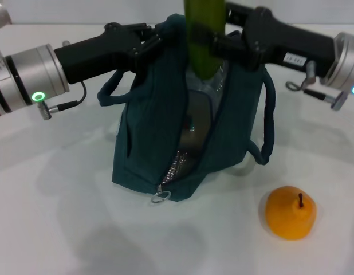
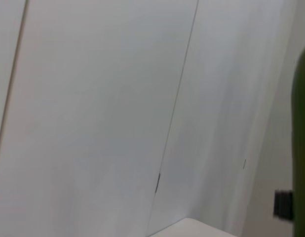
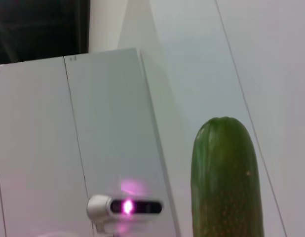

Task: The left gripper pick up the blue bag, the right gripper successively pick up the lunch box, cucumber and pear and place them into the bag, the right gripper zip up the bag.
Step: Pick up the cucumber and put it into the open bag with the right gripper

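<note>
Orange-yellow, the pear [image 1: 290, 212] is lying near the desk's [image 1: 51, 229] front right. Behind it the blue bag [image 1: 148, 137] is standing unzipped, the left pincer [image 1: 156, 40] pinching its rim, the right pincer [image 1: 214, 44] clamping the upright cucumber [image 1: 203, 34] over the opening.

bag mouth [image 1: 194, 114]: blocked by cucumber [image 1: 204, 40] | pear [image 1: 290, 212]: unobstructed

the dark teal-blue fabric bag [image 1: 148, 137] stands unzipped on the white desk, a clear lunch box [image 1: 208, 91] inside it, the long green cucumber [image 1: 204, 37] upright over its mouth, the orange-yellow pear [image 1: 290, 212] lying near its right.
</note>
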Controlling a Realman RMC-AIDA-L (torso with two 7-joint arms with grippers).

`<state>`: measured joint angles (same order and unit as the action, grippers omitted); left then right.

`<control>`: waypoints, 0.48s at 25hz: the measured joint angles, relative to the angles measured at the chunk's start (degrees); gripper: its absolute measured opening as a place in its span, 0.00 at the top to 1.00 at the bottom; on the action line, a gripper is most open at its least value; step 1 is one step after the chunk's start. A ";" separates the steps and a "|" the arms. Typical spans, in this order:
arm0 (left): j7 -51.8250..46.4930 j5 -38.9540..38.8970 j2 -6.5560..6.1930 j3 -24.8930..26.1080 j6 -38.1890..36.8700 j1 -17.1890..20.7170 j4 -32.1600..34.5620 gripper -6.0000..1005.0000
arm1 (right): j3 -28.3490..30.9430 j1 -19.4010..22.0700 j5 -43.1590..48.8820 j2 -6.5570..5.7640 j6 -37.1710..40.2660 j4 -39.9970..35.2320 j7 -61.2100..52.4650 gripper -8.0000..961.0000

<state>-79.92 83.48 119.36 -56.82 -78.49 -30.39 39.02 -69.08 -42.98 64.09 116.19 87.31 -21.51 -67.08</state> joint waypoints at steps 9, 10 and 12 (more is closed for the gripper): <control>0.03 0.16 -0.01 -0.19 0.01 -0.08 -0.42 0.87 | -14.24 1.64 -14.24 0.00 -1.37 5.47 11.19 0.34; 0.03 0.18 -0.01 -0.21 0.01 -0.10 -0.45 0.87 | -16.17 1.85 -15.80 -0.01 -1.95 5.40 11.86 0.34; 0.03 0.19 -0.01 -0.23 0.01 0.01 -0.35 0.87 | -20.12 2.21 -18.44 0.00 -3.38 5.09 13.27 0.33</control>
<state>-79.89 83.67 119.35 -57.05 -78.48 -30.38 38.68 -89.20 -40.77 45.65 116.18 83.93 -16.42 -53.81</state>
